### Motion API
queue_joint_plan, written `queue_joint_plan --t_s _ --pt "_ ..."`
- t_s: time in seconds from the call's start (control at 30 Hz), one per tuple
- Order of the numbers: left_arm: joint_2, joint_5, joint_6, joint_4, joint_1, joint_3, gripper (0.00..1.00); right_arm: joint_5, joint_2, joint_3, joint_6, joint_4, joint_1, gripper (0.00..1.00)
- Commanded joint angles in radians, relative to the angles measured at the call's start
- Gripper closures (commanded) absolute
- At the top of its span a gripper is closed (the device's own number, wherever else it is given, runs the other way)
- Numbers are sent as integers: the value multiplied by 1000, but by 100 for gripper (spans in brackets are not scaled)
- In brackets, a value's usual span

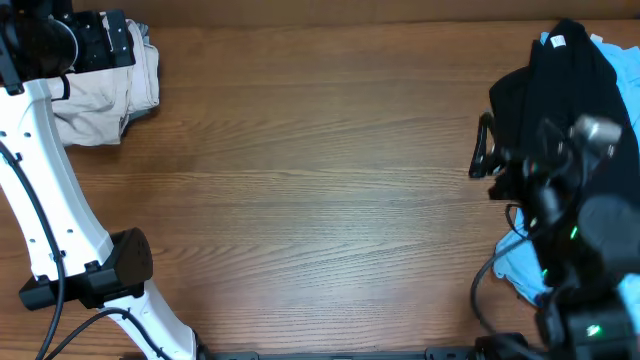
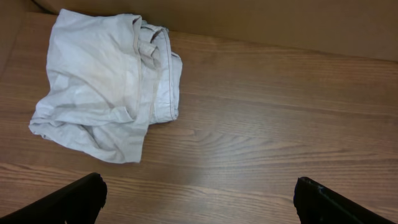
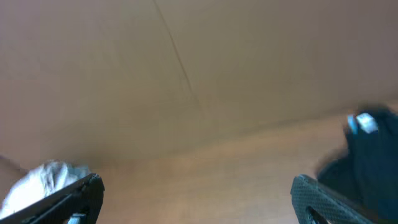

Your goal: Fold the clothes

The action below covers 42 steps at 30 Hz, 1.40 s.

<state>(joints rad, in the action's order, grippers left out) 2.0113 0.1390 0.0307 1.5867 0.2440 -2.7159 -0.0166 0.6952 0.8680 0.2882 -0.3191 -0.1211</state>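
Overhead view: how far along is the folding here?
Done, apparently: the beige shorts lie in a rough folded bundle at the table's left corner. In hand: nothing; the left pincer and right pincer are both open and empty. Left: the black garment and sky-blue top, heaped unfolded at the right edge.

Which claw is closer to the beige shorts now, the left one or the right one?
Left. The left claw hangs open just short of the beige shorts at the left end of the table. The right claw is at the opposite end, beside the black garment.
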Motion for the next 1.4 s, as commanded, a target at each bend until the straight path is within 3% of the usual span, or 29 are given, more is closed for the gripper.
queue_joint_plan --t_s 0.0,0.17,0.4,0.5,0.6,1.37 --pt "7 8 -9 -1 4 2 0 -18 -191 -288 0 142 0 0" --pt "7 8 -8 -2 4 2 0 -27 -414 -619 0 323 0 0" --pt "7 8 -9 -2 4 2 0 -29 -601 -822 -1 352 0 0" --pt "7 8 -9 -1 4 2 0 -36 -652 -856 -1 348 0 0" --pt "7 8 -9 -1 4 2 0 -33 -694 -860 -1 238 -2 0" --pt "7 8 -8 -1 4 2 0 -31 -692 -860 -1 241 -2 0"
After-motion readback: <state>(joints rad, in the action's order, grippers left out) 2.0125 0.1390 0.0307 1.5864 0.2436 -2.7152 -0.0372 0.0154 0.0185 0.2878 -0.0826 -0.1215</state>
